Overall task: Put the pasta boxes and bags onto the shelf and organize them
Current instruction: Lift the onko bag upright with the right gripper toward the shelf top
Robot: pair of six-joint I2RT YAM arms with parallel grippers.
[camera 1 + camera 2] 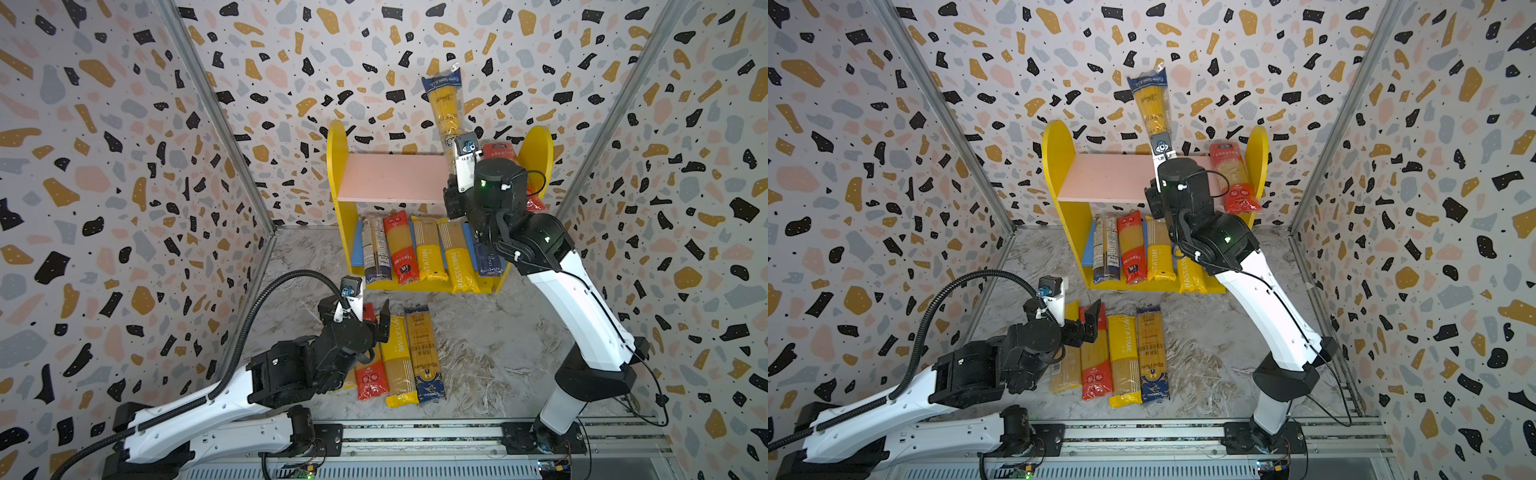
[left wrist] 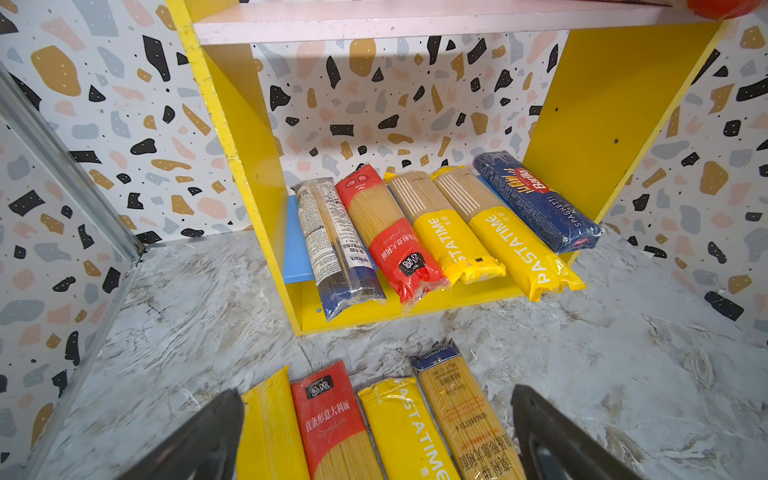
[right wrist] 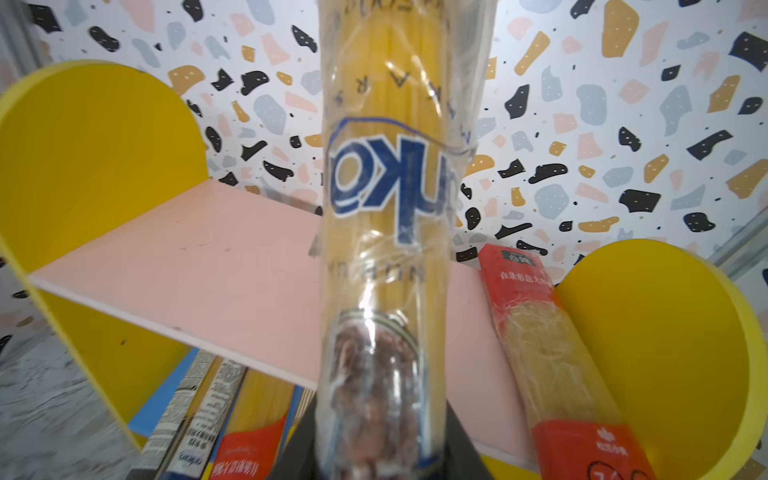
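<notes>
Terrazzo-patterned walls [image 1: 104, 166] close in a grey marbled worktop [image 1: 478, 353], with the shelf [image 1: 337, 166] standing against the back wall.

The step in hand looks like stocking the pink upper board [image 1: 390, 176]. The right claw [image 3: 378, 451] is clenched on the lower end of a clear spaghetti bag [image 1: 445, 106], holding it nearly upright above that board. A red pack [image 1: 1235, 178] already lies there against the right side panel. The next move calls for tipping the long bag down flat and laying it just beside the red pack without nudging it.

The left claw [image 2: 376, 399] is released, jaws wide, hovering over four packs lying side by side on the worktop. It seems poised to pick one.

Labels:
- The held bag carries large blue letters, seen inverted and not fully readable.
- On the worktop lie a plain yellow pack [image 2: 266, 424], a red one [image 2: 332, 415] with Chinese text and a script "Spaghetti", a yellow "PASTATIME" pack [image 2: 407, 428] and a navy-topped clear pack [image 2: 461, 407] reading "SPAGHETTI".
- On the blue lower board [image 2: 296, 241] lie a navy-and-clear pack [image 2: 336, 245] with small print, a red Chinese-text pack [image 2: 390, 237], two yellow "PASTATIME" packs [image 2: 449, 232] [image 2: 511, 245] and a dark blue "Barilla" pack [image 2: 536, 199] marked "SPAGHETTI".
</notes>
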